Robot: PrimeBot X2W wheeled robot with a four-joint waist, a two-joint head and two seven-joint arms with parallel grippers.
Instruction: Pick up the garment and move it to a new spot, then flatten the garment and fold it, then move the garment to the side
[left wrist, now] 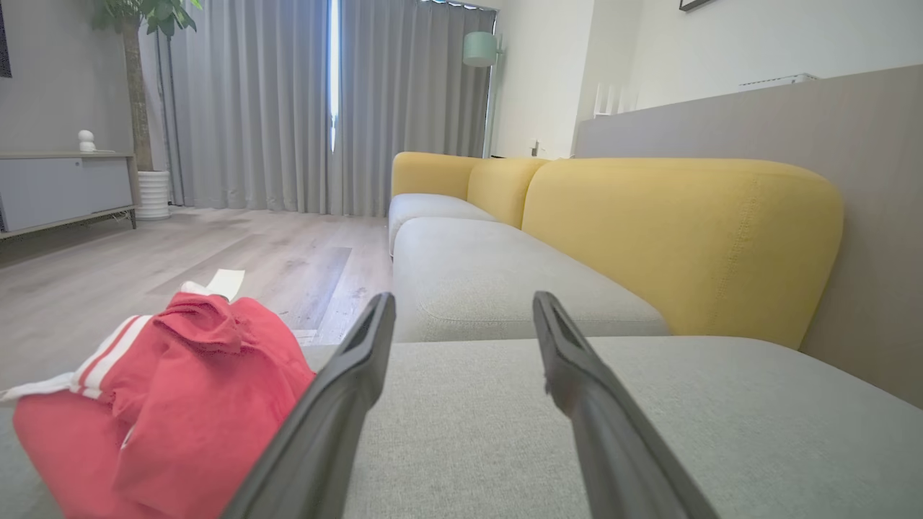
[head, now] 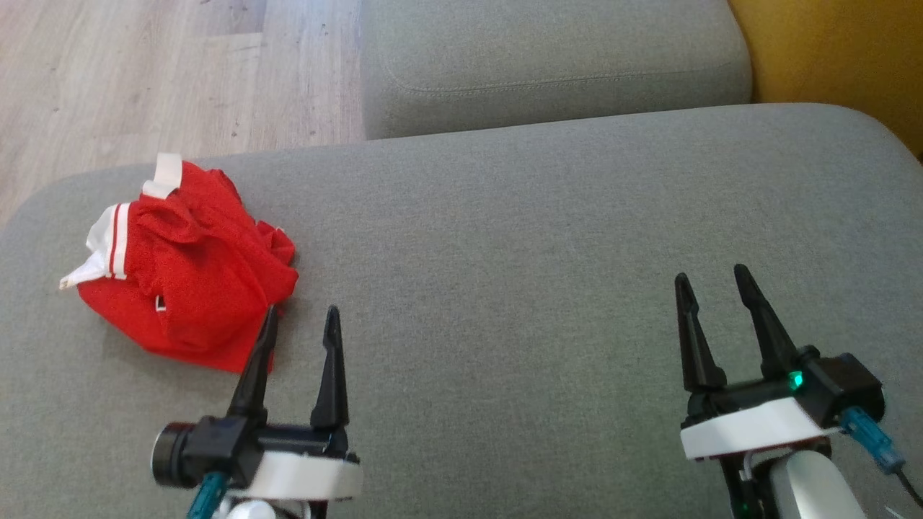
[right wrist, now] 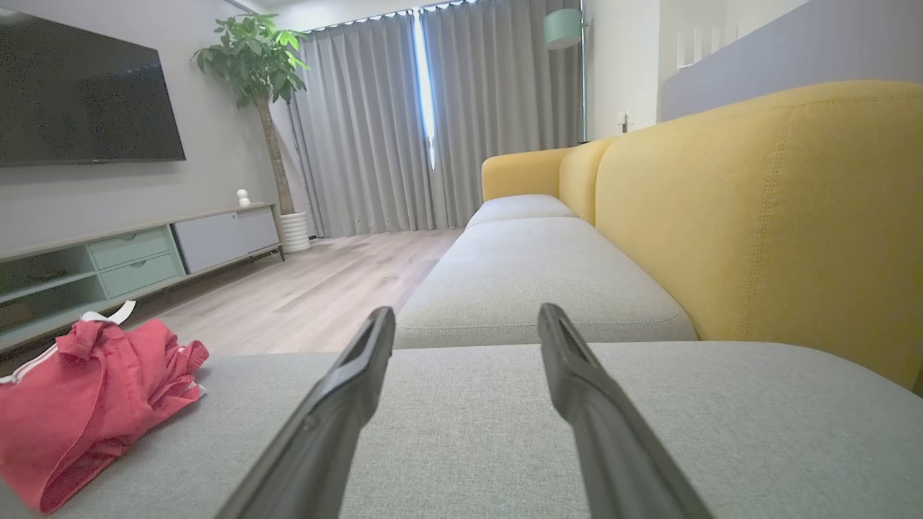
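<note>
The garment (head: pixel 187 267) is a crumpled red piece with white trim, lying in a heap at the left of the grey sofa cushion (head: pixel 519 238). My left gripper (head: pixel 301 310) is open just to its right, its left fingertip at the heap's near edge, nothing between the fingers. In the left wrist view the garment (left wrist: pixel 166 404) bulges beside the left finger of that gripper (left wrist: pixel 464 299). My right gripper (head: pixel 710 272) stands open over bare cushion far to the right. Its wrist view shows the garment (right wrist: pixel 86 396) at the lower left, well clear of the gripper (right wrist: pixel 466 311).
A second grey seat cushion (head: pixel 548 65) lies beyond this one, with a yellow backrest (head: pixel 836 58) along the right. Wooden floor (head: pixel 144 79) borders the cushion's far left edge. A TV cabinet (right wrist: pixel 137 252), a potted plant (right wrist: pixel 259 65) and curtains stand farther off.
</note>
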